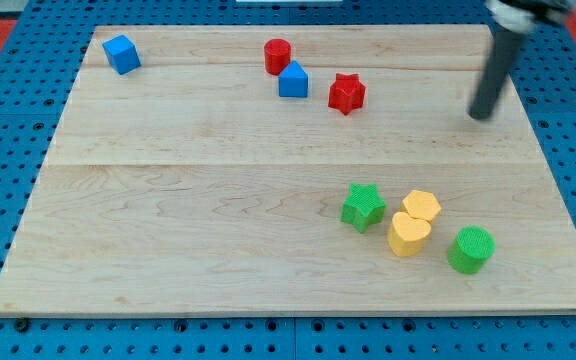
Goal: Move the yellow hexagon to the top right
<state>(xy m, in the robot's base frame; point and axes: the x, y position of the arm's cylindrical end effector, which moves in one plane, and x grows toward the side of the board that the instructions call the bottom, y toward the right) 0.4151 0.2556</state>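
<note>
The yellow hexagon [422, 206] lies at the view's lower right, touching a yellow heart-shaped block [408, 234] just below it. A green star [364, 207] sits to their left and a green cylinder [470, 249] to their right. My tip [481, 115] is at the view's upper right, well above the yellow hexagon and to its right, touching no block. The rod slants up to the view's top edge.
A red cylinder [278, 56], a blue block [292, 80] and a red star [346, 93] cluster at the view's top centre. A blue cube [121, 54] sits at the top left. The wooden board [168, 220] lies on a blue pegboard.
</note>
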